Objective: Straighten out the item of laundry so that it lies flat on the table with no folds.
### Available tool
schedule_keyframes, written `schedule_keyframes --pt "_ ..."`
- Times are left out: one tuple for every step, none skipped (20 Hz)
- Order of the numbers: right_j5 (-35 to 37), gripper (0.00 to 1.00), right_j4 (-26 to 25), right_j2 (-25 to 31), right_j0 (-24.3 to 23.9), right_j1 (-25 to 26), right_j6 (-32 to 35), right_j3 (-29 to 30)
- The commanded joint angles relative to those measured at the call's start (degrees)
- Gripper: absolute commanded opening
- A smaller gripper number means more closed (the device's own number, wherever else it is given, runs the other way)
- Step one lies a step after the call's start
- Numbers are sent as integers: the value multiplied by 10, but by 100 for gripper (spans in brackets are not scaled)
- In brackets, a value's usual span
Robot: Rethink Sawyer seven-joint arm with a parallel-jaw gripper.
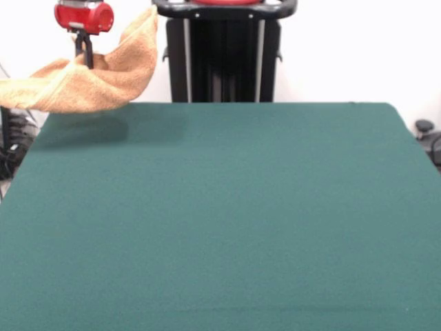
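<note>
Above table's far-left edge, towel aloft.

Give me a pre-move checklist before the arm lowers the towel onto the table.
1. Towel held by gripper: ok, it hangs from it.
2. Towel off the table: ok, in the air above the far left corner.
3. Towel flat: not ok, it sags in a curved fold.
4. Towel over the table's middle: not ok, part reaches past the left edge.
5. Firm grip: cannot tell, cloth hides the fingertips.
</note>
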Motion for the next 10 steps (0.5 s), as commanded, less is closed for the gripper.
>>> schedule_keyframes --pt "301 0 117 107 -54 30 -500 27" --pt "287 0 115 113 -51 16 -489 49" --pt "282 0 123 123 -53 1 -480 67" --pt "271 0 120 129 -53 -7 -466 86" --pt "266 0 124 140 -54 -16 -457 102" --pt "261 0 122 143 -48 -21 -441 115" --pt "252 0 124 150 -45 -30 -428 129" --pt "243 0 117 149 -35 -30 -408 140" --pt "232 0 104 142 -18 -25 -381 147" --pt "221 0 87 129 4 -17 -350 151"
